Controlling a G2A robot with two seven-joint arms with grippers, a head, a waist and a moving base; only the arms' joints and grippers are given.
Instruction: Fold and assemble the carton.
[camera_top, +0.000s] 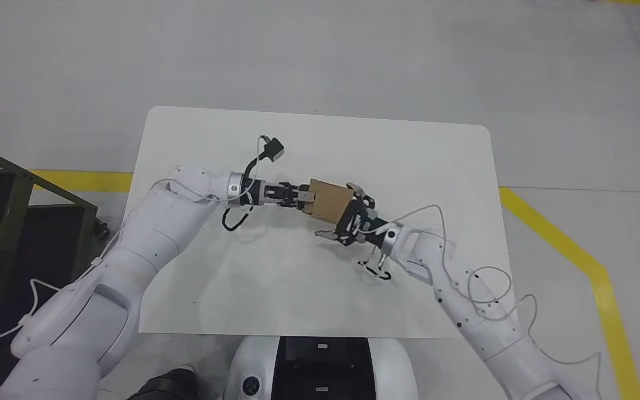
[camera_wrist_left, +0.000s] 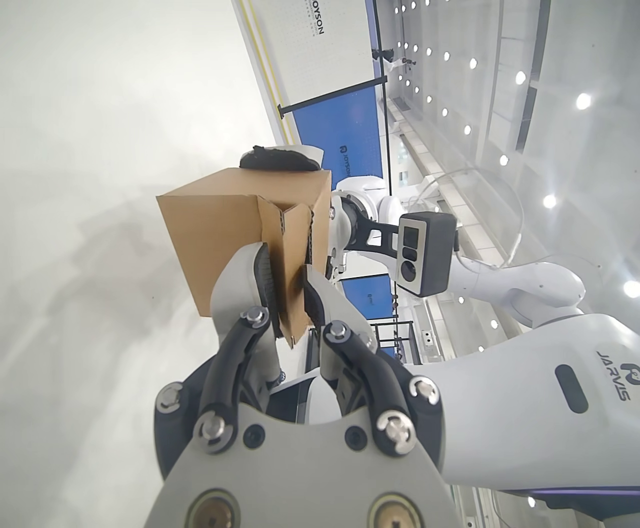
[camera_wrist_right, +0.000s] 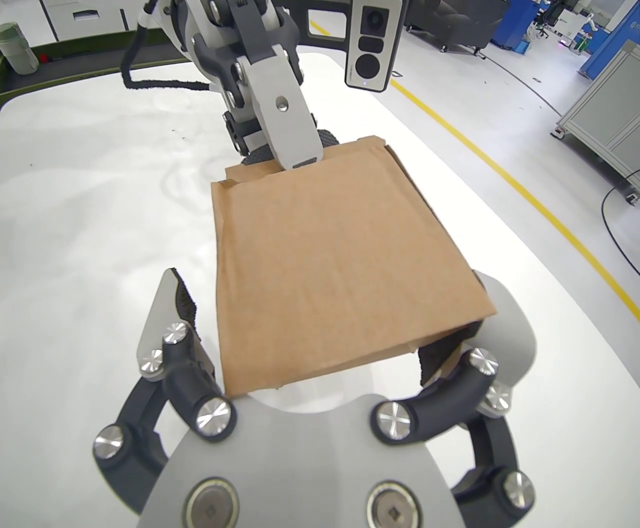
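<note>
A small brown carton (camera_top: 326, 200) hangs above the middle of the white table (camera_top: 420, 160), held between the two arms. My left gripper (camera_wrist_left: 287, 287) is shut on a folded cardboard flap at one end of the carton (camera_wrist_left: 220, 235). The same gripper (camera_wrist_right: 292, 155) shows at the carton's far end in the right wrist view. My right gripper (camera_wrist_right: 330, 300) is open and straddles the other end of the carton (camera_wrist_right: 325, 270). One of its fingers (camera_wrist_right: 500, 320) touches a carton corner, while the other stands apart from the side. A right-gripper pad (camera_wrist_left: 280, 159) rests against the carton's side near that corner.
A dark green bin (camera_top: 35, 225) stands off the table's left edge. A black cable (camera_top: 235, 222) loops from the left arm over the table. Bare table surface lies all around the carton; yellow floor lines (camera_top: 565, 235) run past the right side.
</note>
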